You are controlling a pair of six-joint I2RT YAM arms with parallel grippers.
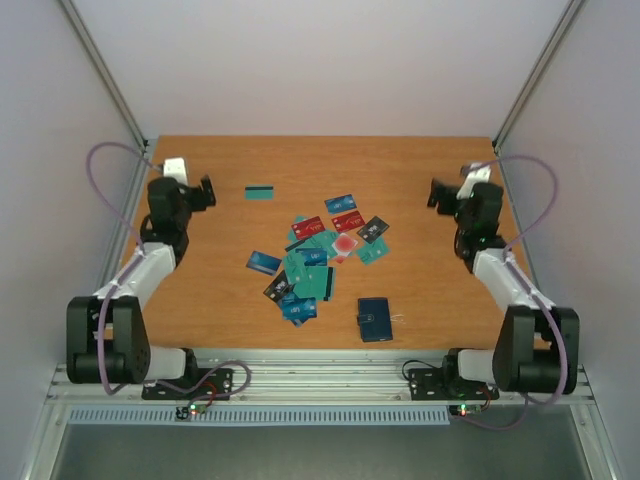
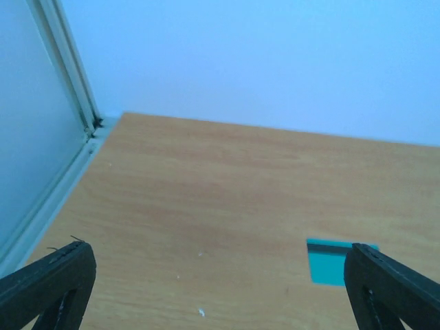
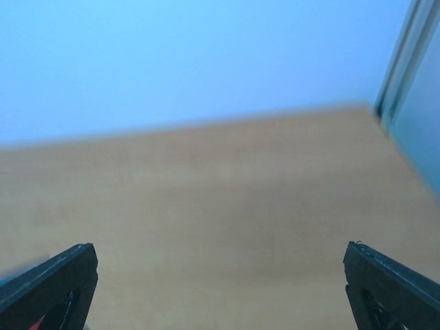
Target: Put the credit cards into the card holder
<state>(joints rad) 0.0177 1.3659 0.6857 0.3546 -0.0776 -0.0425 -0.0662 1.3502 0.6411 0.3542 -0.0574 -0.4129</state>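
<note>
My left jaws stand spread wide with nothing between them, raised over the far left part of the orange-brown wooden surface [image 1: 400, 160]. Their black fingers [image 2: 48, 282] frame bare wood and, partly hidden behind the right-hand one, a lone teal-green plastic card with a dark stripe [image 2: 328, 265]. My right jaws are equally wide apart and empty over the far right part of the surface, with only blurred wood between them in the wrist view. Around the middle of the surface, between my two arms, lies the scatter of thin rectangular credit cards [image 1: 315, 262], mostly teal-green with some blue, red and dark grey, several overlapping. The small dark navy-blue rectangular card holder [image 1: 375, 319] lies flat near the scatter's near right edge, well apart from both jaws.
</note>
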